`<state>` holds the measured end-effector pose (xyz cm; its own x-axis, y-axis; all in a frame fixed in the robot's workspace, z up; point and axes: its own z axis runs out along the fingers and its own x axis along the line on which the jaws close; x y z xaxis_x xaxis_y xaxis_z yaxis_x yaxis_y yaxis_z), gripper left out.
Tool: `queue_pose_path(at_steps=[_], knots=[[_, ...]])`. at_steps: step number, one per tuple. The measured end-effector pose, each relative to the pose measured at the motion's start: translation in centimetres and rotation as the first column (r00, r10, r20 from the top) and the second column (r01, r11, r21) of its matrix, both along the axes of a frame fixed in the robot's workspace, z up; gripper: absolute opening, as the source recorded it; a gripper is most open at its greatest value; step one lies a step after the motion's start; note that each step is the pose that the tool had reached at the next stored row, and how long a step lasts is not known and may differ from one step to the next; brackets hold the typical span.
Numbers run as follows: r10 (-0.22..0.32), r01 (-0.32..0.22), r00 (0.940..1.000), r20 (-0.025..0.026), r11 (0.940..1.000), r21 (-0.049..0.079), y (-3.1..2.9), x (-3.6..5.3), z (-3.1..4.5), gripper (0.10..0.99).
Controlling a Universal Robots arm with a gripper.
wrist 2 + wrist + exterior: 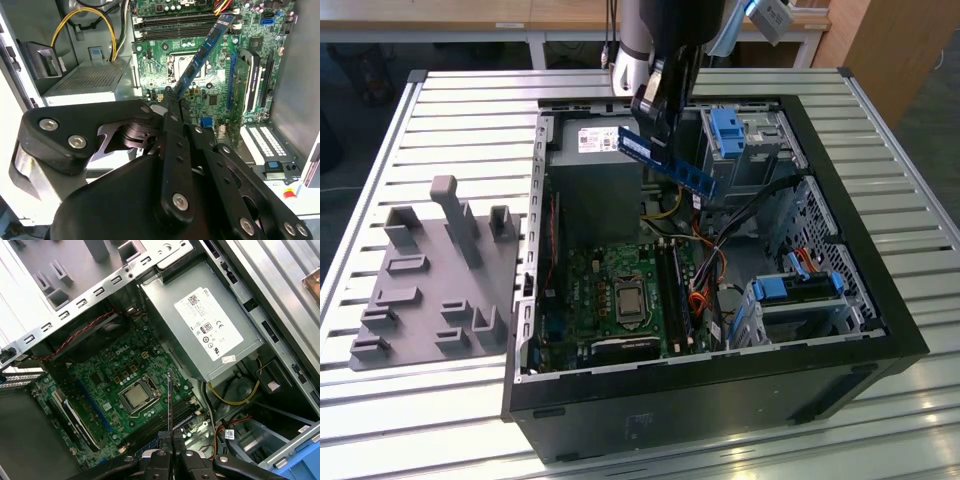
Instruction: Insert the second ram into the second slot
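Right up close, the hand (172, 94) is clamped tight near the middle of the second ram (202, 52), and the rest of the thin blue stick juts out free on both sides of the grip. It's up in the air, touching nothing. In the exterior view it hangs tilted above the open machine, one end dipping toward the exterior view's right.

Below it, the memory slots (182, 27) run as dark parallel channels on the green motherboard (215, 87), just beside the processor socket (135, 397). Which of them is already filled, I can't tell from here.

My read for a clean seat: the stick wants levelling, so that its lower edge lies parallel to the slot and lined up along its length. Then it goes straight down with even pressure. A tilted entry from a middle grip like this could jam one corner or lever against the board.

Further out, cables (705, 245) bunch near the slots and look like a snag risk. The grey power supply (205, 330) sits alongside, and the black case (720, 395) walls it all in. Out on the slatted desk (460, 110), a grey fixture (430, 290) stands well apart.
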<state>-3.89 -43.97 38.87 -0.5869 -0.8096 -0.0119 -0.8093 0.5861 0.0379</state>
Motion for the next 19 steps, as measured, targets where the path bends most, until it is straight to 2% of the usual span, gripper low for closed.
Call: queue_pose_path(at_steps=[10,19], knots=[[-0.062,0.062,0.9981,0.0000,0.9981,0.000,0.00,0.00,0.00,0.129],[-0.119,0.119,0.9929,0.0001,0.9929,0.000,0.00,0.00,-0.01,0.129]])
